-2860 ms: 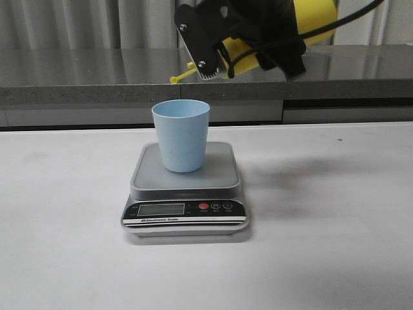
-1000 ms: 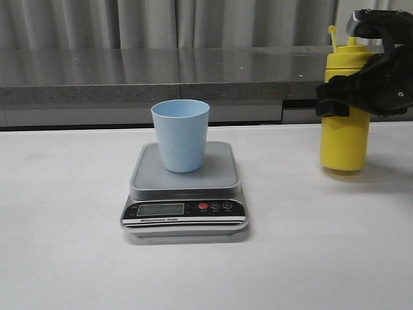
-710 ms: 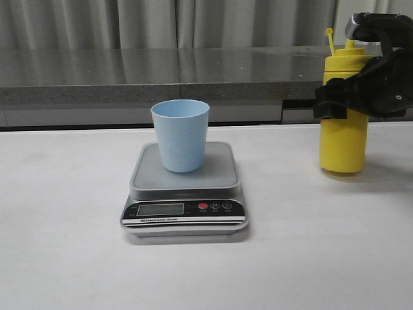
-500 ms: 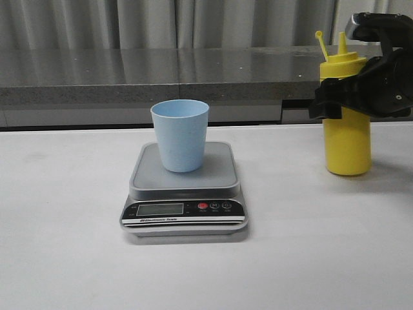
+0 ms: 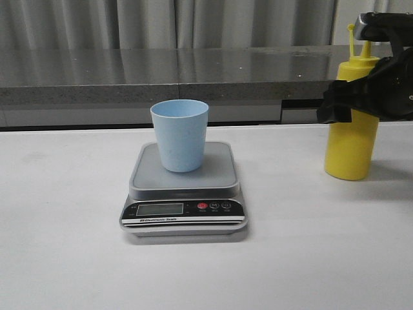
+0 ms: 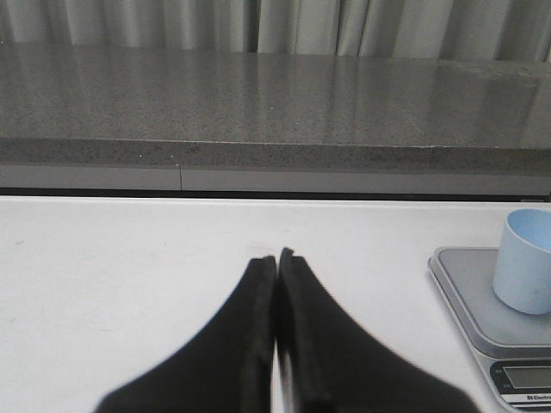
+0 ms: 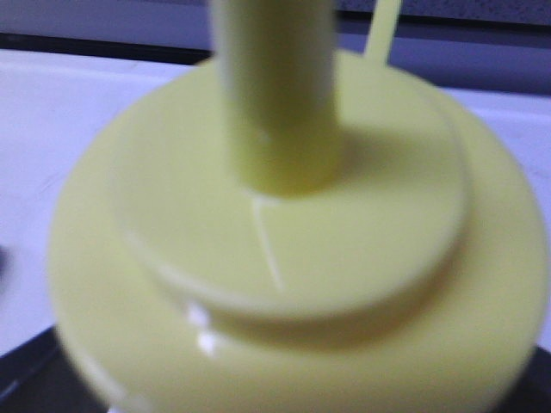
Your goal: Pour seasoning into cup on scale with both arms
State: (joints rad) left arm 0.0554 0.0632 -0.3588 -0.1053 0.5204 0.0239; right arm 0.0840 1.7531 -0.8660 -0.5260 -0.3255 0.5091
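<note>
The right hand (image 5: 369, 97) is open around the upright seasoning (image 5: 350, 145), resting on the surface well apart from the cup (image 5: 180, 135) on the scale (image 5: 184, 194), so the pour looks over (cup contents hidden); the left hand (image 6: 276, 261) is together, holding nothing.

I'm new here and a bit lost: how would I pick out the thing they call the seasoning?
Start at the grey scale in the middle of the white table, which carries a pale blue cup. Look right: the seasoning is the tall yellow squeeze bottle standing upright, with the black right gripper around it. Nothing else here is yellow.
</note>
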